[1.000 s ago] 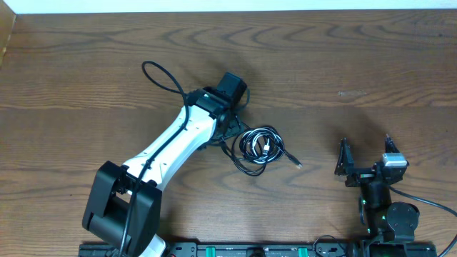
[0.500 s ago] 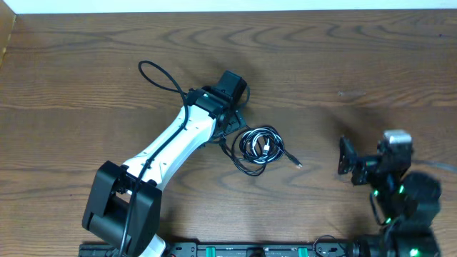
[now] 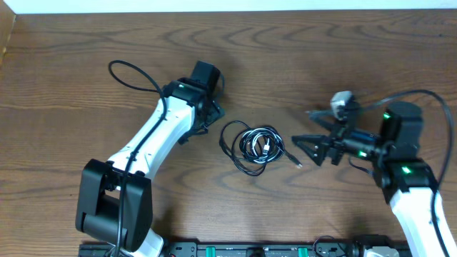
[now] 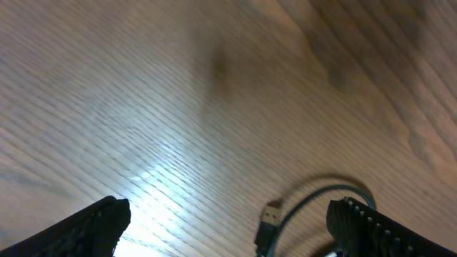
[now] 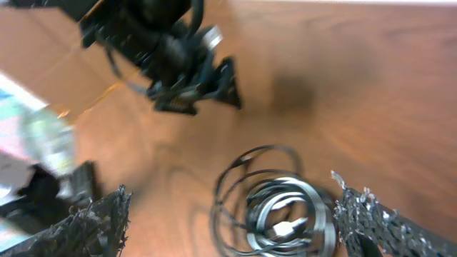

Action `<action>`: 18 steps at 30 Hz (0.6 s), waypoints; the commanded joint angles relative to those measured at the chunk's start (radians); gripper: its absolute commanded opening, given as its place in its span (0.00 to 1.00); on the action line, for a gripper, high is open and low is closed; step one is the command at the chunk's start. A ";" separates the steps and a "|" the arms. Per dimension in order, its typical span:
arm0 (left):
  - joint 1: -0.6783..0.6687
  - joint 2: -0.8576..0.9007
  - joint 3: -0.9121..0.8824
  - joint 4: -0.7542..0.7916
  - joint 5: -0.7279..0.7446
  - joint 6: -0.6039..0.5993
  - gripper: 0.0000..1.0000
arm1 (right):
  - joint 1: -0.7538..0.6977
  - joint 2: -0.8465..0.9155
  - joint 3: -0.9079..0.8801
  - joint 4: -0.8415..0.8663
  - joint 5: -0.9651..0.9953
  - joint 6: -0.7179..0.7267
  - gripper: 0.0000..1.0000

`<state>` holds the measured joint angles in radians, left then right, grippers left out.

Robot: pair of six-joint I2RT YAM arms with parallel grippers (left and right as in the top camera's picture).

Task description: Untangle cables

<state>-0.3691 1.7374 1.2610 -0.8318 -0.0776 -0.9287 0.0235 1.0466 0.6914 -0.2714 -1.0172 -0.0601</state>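
Here we find both grippers spread wide, and neither is holding anything. The left gripper (image 4: pixel 228 223) shows its two dark fingers at the bottom corners of its wrist view, far apart. Between them is only the wooden surface (image 3: pixel 86 43), with a small dark plug (image 4: pixel 269 214) lying flat on it. That plug lies just ahead of the fingertips, and a thin curve of cord (image 4: pixel 325 194) arcs away from it toward the finger at the view's right edge. Nothing touches either finger.

From overhead, the cables (image 3: pixel 257 146) lie coiled in a small loose bundle between the two grippers. They are near the left gripper's side and just ahead of the right gripper (image 3: pixel 308 148). The right gripper points at the coil with its fingers parted and stops short of it. One loose plug end (image 3: pixel 298 164) trails out of the bundle and rests well below the right gripper's fingertips, and they do not touch.

The right wrist view is blurred. It still shows the black loops lying between and beyond its own spread fingers. A pale silver plug (image 5: pixel 285 228) sits inside the coil, and the left gripper stands on the far side of it.
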 commanded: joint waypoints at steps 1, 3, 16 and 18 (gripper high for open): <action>0.026 0.008 0.001 -0.006 -0.005 -0.003 0.93 | 0.078 0.089 0.016 0.037 -0.103 -0.009 0.90; 0.033 0.008 0.001 -0.006 -0.005 0.010 0.93 | 0.135 0.136 0.016 0.079 -0.068 -0.009 0.88; 0.041 0.008 0.000 -0.031 -0.025 0.041 0.93 | 0.485 0.311 0.016 0.097 0.546 -0.133 0.61; 0.051 0.008 0.000 -0.031 -0.025 0.040 0.93 | 0.511 0.341 0.016 0.098 0.575 -0.167 0.64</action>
<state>-0.3344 1.7374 1.2610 -0.8566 -0.0818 -0.9043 0.4976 1.3514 0.6918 -0.1745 -0.6292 -0.1696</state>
